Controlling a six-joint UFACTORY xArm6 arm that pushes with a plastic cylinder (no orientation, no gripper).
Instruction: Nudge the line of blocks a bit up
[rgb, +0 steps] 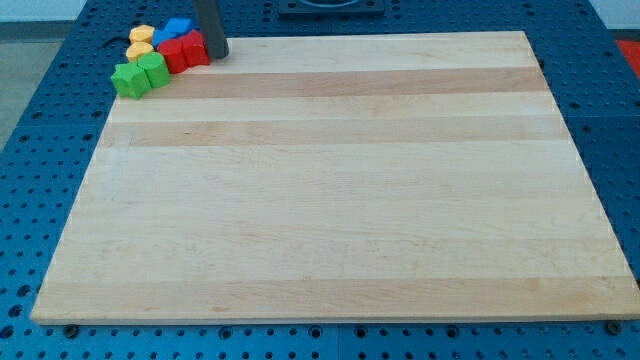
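Camera view: the line of blocks, green pair (139, 75), red pair (183, 51), yellow pair (140, 42) and blue pair (173, 29), crowds the surface's (330, 200) top-left corner, with my tip (217, 56) touching the red blocks' right side. There is no claw, only a rod. Risk: any upward push likely sends the yellow or blue blocks over the edge, since little margin remains.

At the view's top left corner we see a tight cluster: two green blocks (139, 74) lowest left, two red blocks (183, 50) touching them, two yellow blocks (141, 41) and two blue blocks (173, 29) behind.
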